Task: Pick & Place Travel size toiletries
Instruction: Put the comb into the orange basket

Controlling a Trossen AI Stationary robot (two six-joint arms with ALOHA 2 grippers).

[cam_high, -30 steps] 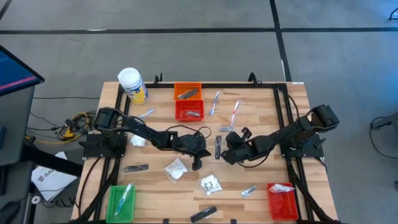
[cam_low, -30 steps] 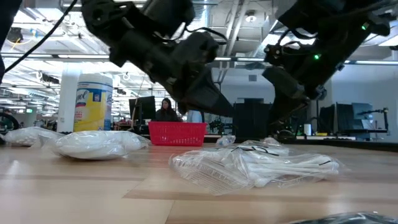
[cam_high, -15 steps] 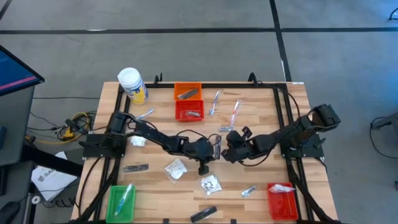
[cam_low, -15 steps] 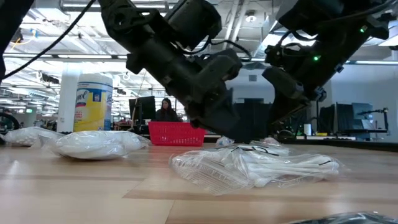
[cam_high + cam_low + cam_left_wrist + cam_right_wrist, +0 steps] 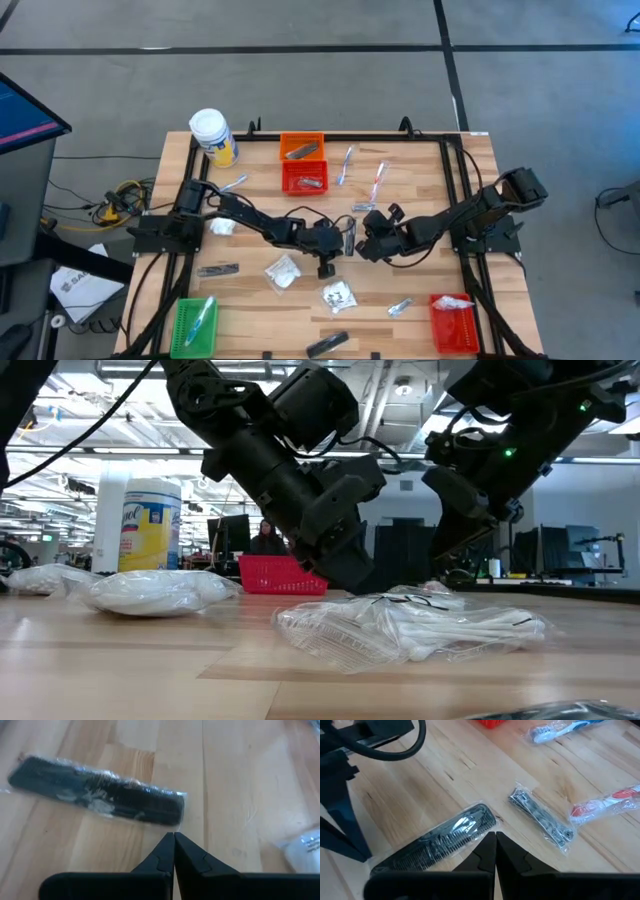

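Note:
A black comb in a clear wrapper (image 5: 349, 238) (image 5: 95, 802) (image 5: 440, 842) lies flat on the wooden table at its middle, between my two grippers. My left gripper (image 5: 336, 243) (image 5: 174, 836) is shut, its tips just short of one end of the comb's long side. My right gripper (image 5: 364, 243) (image 5: 495, 836) is shut too and hovers at the comb's other side, by one end. Other toiletries lie around: a foil sachet (image 5: 540, 820), wrapped toothbrushes (image 5: 347, 165) (image 5: 378, 180), white packets (image 5: 283, 272) (image 5: 340, 295). My left gripper's shut fingertips (image 5: 167, 847) stand right at the wrapper's edge (image 5: 176, 822), slanting down from the table's left; I cannot tell whether they touch it. My right gripper's shut fingertips (image 5: 487, 847) slant down beside the wrapper's end (image 5: 487, 815); whether they touch cannot be told.
An orange basket (image 5: 302, 148) and a red basket (image 5: 305, 177) stand at the far middle, a green basket (image 5: 195, 325) near left, another red basket (image 5: 453, 320) near right. A white jar with a yellow label (image 5: 213, 137) stands far left. A dark comb (image 5: 217, 269) lies at the left.
My left gripper has moved toward the table's right and down, tipping further downward, and has come up to the comb. It has stayed shut. The comb lies where it was.

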